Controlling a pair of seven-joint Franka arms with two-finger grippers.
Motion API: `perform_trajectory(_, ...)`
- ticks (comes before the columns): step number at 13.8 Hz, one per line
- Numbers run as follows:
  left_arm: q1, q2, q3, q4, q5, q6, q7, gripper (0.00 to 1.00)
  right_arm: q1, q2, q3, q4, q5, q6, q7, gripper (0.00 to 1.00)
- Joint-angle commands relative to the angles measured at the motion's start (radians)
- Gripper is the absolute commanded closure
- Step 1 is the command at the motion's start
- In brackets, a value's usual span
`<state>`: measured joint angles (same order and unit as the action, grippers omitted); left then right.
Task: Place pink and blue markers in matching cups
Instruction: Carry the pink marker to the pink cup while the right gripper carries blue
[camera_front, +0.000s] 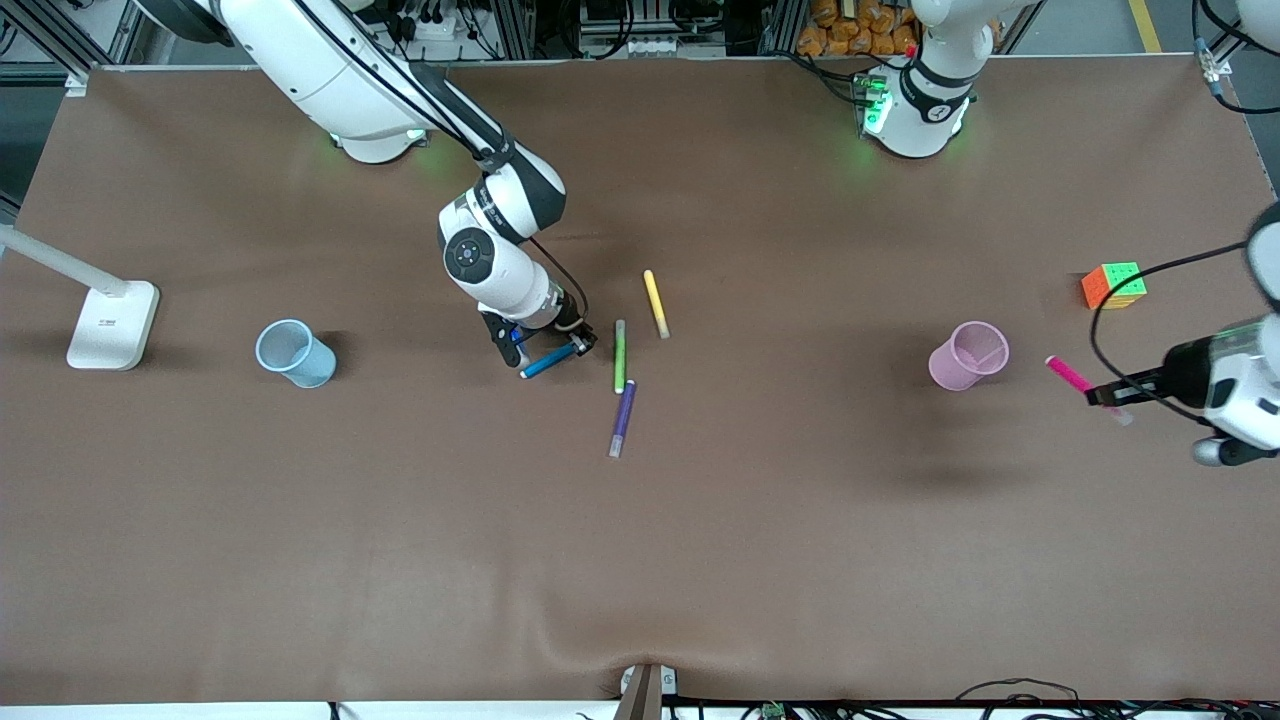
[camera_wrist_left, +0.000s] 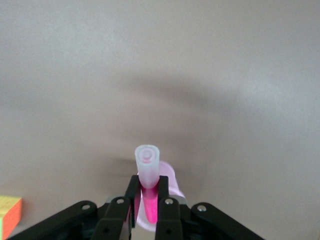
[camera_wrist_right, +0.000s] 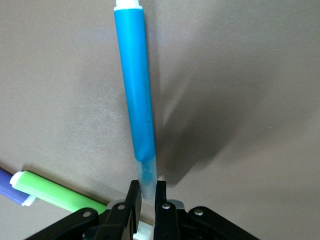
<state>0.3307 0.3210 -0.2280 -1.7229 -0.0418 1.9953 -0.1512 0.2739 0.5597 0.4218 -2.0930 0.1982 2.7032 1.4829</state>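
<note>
Right gripper (camera_front: 578, 345) is low over the surface (camera_front: 700, 560) mid-table, fingers (camera_wrist_right: 132, 200) pinching the blue marker (camera_front: 547, 362) by its pale cap, beside the green pen (camera_front: 619, 356). The blue cup (camera_front: 295, 353) stands toward the right arm's end. Left gripper (camera_front: 1105, 394) is up over the left arm's end, fingers (camera_wrist_left: 131, 197) clamped on the pink marker (camera_front: 1070, 376), near the pink cup (camera_front: 968, 355).

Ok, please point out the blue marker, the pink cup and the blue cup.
blue marker (camera_wrist_right: 134, 90), right wrist view, middle of barrel.
pink cup (camera_front: 965, 362), front view, outer wall.
blue cup (camera_front: 300, 362), front view, outer wall.
</note>
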Motion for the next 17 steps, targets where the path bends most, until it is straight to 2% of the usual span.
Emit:
perform_trajectory(1,-0.001,-0.129,-0.017,-0.216,0.025,0.152,-0.036,1.00,-0.005,-0.066,-0.008,0.014,-0.014,-0.127,0.017,1.00)
perform_trajectory(4,-0.001,-0.215,-0.030,-0.314,0.025,0.192,-0.037,1.00,-0.027,-0.092,-0.009,0.089,-0.014,-0.325,0.019,1.00)
perform_trajectory(8,0.001,-0.278,-0.053,-0.378,0.026,0.210,-0.048,1.00,-0.044,-0.132,-0.041,0.157,-0.022,-0.530,0.002,1.00)
perform_trajectory(10,0.001,-0.356,-0.073,-0.447,0.026,0.240,-0.050,1.00,-0.047,-0.142,-0.083,0.232,-0.026,-0.716,-0.062,1.00)
perform_trajectory(12,0.007,-0.390,-0.085,-0.478,0.026,0.243,-0.050,1.00,-0.047,-0.152,-0.127,0.295,-0.026,-0.857,-0.124,1.00)
perform_trajectory(17,0.005,-0.413,-0.086,-0.579,0.028,0.374,-0.048,1.00,-0.059,-0.199,-0.236,0.323,-0.022,-1.040,-0.330,1.00)
